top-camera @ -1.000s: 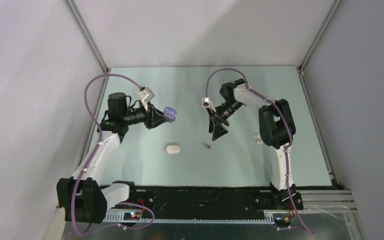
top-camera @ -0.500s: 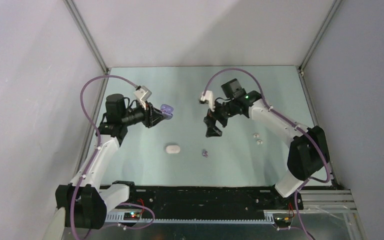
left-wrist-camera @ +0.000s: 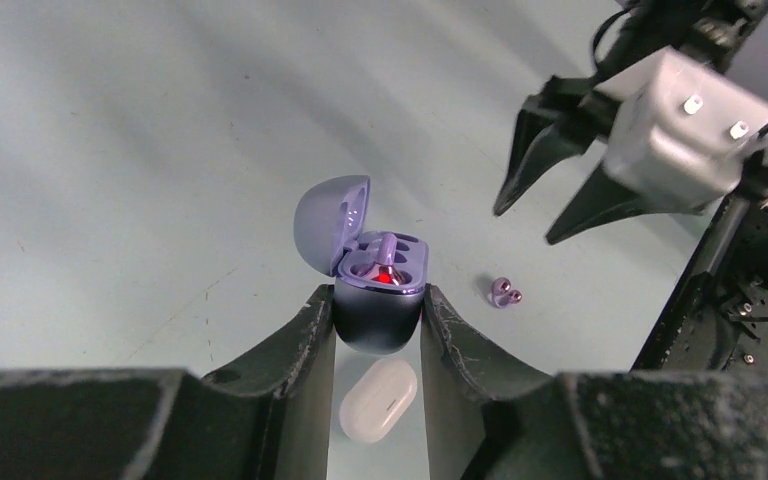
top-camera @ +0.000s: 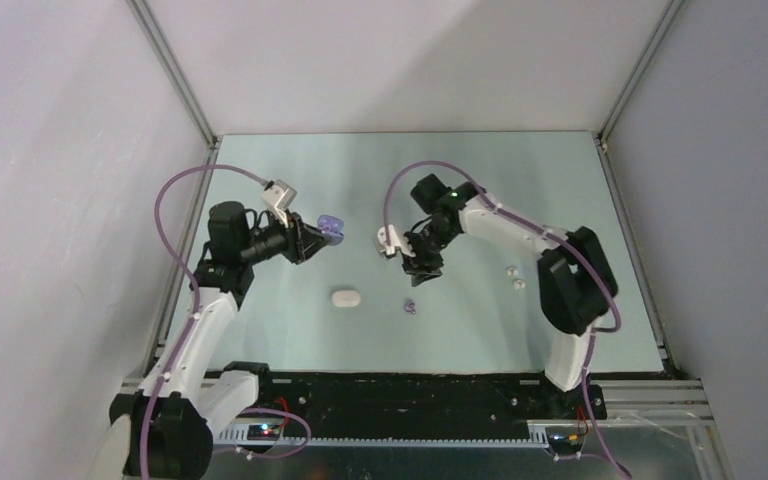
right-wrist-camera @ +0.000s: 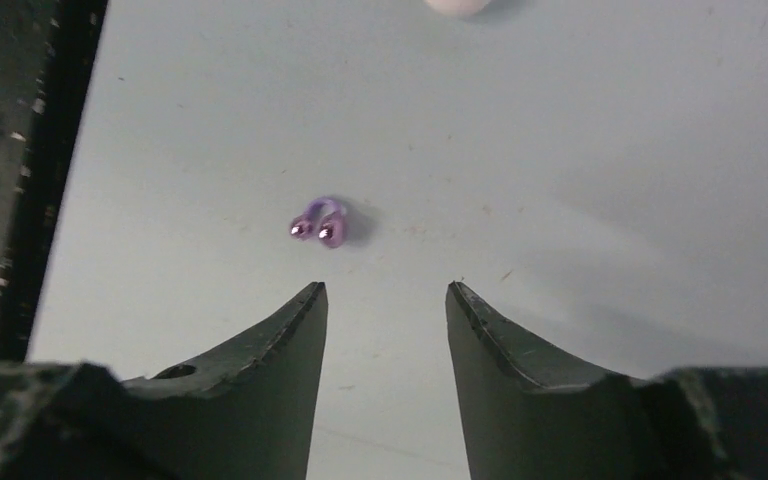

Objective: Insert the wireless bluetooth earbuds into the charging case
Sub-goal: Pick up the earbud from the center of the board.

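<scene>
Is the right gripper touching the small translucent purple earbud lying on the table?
Apart. The right wrist view shows a strip of bare table between the open right gripper and the translucent purple earbud ahead of it.

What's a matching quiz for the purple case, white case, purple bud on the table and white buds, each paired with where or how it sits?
Column 1
1 purple case
2 white case
3 purple bud
4 white buds

Column 2
A lying shut, ungripped
B between the left gripper's fingers, lid open
C just ahead of the open right gripper
D pair lying farthest right

Pairs: 1-B, 2-A, 3-C, 4-D
</scene>
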